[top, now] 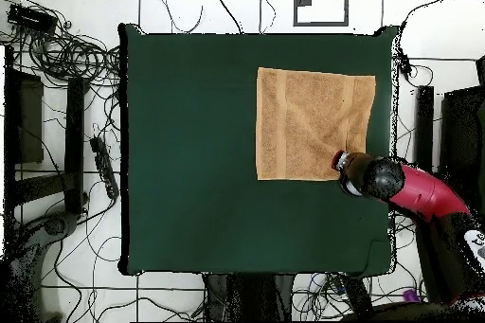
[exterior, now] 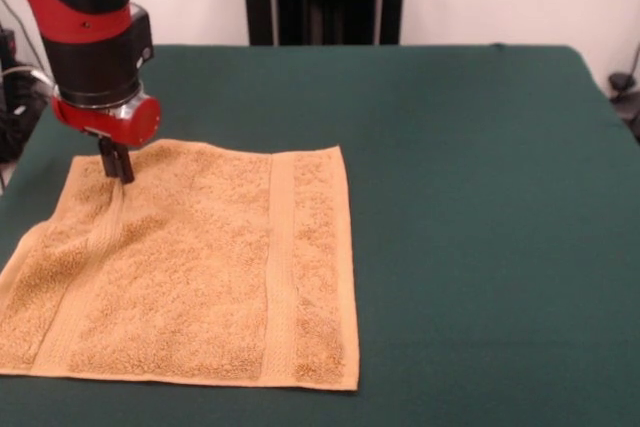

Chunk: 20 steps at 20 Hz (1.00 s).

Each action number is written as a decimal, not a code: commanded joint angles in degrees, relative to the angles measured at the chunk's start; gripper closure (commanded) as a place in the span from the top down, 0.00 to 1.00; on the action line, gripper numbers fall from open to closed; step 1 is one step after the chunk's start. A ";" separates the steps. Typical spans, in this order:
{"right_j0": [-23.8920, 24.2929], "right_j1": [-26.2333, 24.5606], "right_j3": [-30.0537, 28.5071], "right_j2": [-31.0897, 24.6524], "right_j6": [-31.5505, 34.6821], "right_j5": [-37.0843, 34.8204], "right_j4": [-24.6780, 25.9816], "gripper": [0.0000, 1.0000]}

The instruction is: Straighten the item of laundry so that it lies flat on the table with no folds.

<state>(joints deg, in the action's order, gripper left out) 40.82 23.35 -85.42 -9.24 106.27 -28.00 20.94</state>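
Towel (exterior: pixel 190 267) lay nearly flat on bench (exterior: pixel 480 197). Gripper (exterior: pixel 117 163) sat on far corner, beside ridge running toward near edge. Jaws looked together, pinching cloth. Pull should go outward.

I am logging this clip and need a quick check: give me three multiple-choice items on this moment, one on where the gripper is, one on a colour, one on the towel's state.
1. Where is the gripper?
A. at a far corner of the towel
B. over bare table
C. out of view

2. What colour is the table's cover?
A. white
B. dark green
C. red

3. How does the towel lie?
A. rolled into a tube
B. folded in half
C. spread out, with a wrinkle near the gripper

Answers: 1 A, the tips meet the cloth at that corner; 2 B, green shows all round the towel; 3 C, a crease runs from the gripper along the band.
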 commanded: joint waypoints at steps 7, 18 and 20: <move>3.55 -4.16 9.07 -5.94 -9.11 -10.97 1.17 0.00; 5.37 -3.98 11.98 -8.00 -11.79 -14.69 3.11 0.00; 5.53 -4.00 11.63 -8.09 -11.61 -14.40 3.23 0.00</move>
<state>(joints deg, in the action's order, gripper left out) 46.25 21.06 -77.22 -12.62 106.27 -38.84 21.34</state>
